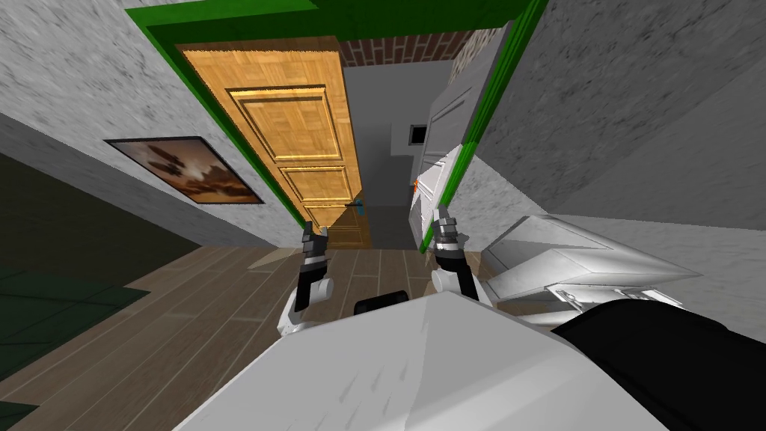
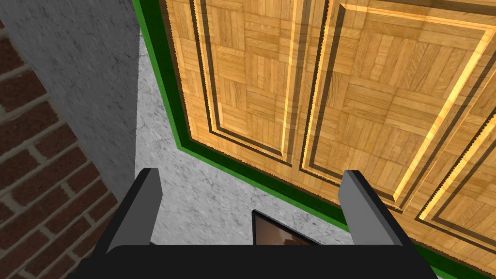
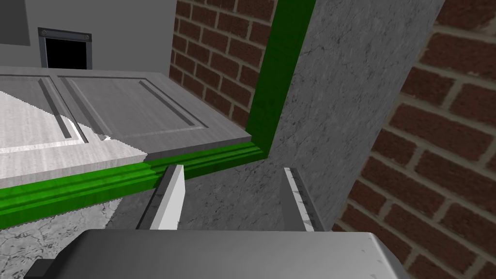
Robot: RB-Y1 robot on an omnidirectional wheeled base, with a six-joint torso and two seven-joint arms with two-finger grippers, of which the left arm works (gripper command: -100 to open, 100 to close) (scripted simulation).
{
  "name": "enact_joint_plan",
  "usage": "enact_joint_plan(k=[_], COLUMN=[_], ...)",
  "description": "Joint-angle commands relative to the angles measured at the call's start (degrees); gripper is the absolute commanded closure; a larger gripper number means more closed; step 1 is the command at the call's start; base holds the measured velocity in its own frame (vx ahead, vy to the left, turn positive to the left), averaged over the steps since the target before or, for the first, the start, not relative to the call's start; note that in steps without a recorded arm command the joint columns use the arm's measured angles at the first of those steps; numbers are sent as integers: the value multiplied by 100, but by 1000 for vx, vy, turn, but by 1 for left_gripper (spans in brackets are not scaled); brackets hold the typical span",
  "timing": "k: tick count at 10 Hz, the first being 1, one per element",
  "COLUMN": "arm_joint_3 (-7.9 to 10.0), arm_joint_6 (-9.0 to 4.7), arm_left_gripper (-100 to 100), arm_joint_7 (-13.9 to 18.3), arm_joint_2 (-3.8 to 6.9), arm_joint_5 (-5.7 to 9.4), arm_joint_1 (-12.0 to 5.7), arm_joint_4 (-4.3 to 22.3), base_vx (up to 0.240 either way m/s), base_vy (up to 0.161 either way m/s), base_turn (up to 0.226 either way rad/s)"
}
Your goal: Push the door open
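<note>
A panelled wooden door (image 1: 299, 135) hangs on the left side of a green door frame (image 1: 209, 97), shut, with a small blue handle (image 1: 357, 203) at its free edge. A grey panelled door leaf (image 1: 441, 150) stands at the frame's right side. Between them runs an open gap into a grey passage. My left gripper (image 1: 314, 236) is open in front of the wooden door (image 2: 339, 87), apart from it. My right gripper (image 1: 443, 221) is open by the right green jamb (image 3: 264, 87), beside the grey leaf (image 3: 121, 111). Nothing is between the fingers of either gripper (image 2: 254, 193) (image 3: 232, 193).
A framed picture (image 1: 187, 168) hangs on the grey wall left of the door. White furniture (image 1: 568, 258) stands close on my right. A dark green rug (image 1: 45, 299) lies on the wooden floor at the left. Brick wall (image 3: 436, 145) shows beyond the right jamb.
</note>
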Motion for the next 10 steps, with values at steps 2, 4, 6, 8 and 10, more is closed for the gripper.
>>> enact_joint_plan(k=[2,4,6,8,10], arm_joint_3=[-18,-25,-32,-39,-45], arm_joint_6=[18,44,70,97,124], arm_left_gripper=[-100,-100,-100,-100,-100], arm_joint_7=[-45,-74,-103,-132,-162], arm_joint_2=[-17,-21,-25,-33,-42], arm_joint_5=[-4,-1,3,6,9], arm_joint_1=[-194,-368,-542,-720,-899], arm_joint_4=[358,640,922,1212,1502], base_vx=[47,49,50,50,52], base_vy=[31,29,29,33,28], base_turn=[-5,-4,-4,-6,-4])
